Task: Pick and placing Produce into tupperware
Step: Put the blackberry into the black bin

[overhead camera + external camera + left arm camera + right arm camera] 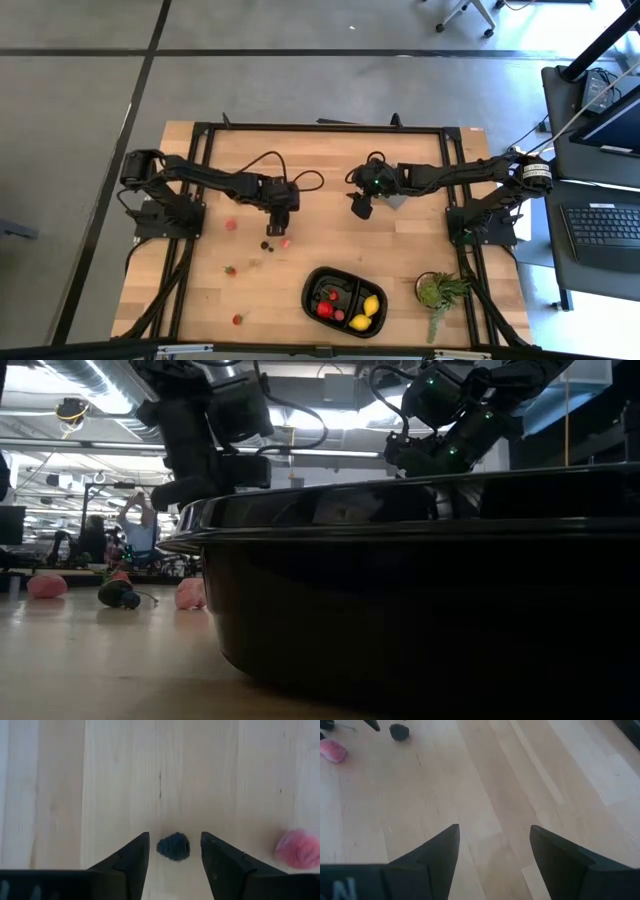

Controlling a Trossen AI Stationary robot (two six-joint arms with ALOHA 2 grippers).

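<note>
Step in hand: a pick was judged to be under way, with one dark berry (173, 847) lined up for grasping on the wooden table (330, 165).
Left gripper (175, 851): it was held low over the table left of centre, fingers apart, the berry lying between the tips and untouched by either.
Nearby pieces: a pink piece (297, 849) lay just beside the berry, outside the fingers; other red bits (231, 270) were scattered well apart.
Tray (345, 301): it stood near the front edge, already holding two lemons (371, 306) and red pieces (325, 309).
Right gripper (494, 846): it waited over bare wood near the table's centre, fingers apart, holding nothing.
Next move, as judged: closing on the berry alone, lifting, and carrying it to the tray.
Care called for: a light squeeze, since the berry looked small and soft.
</note>
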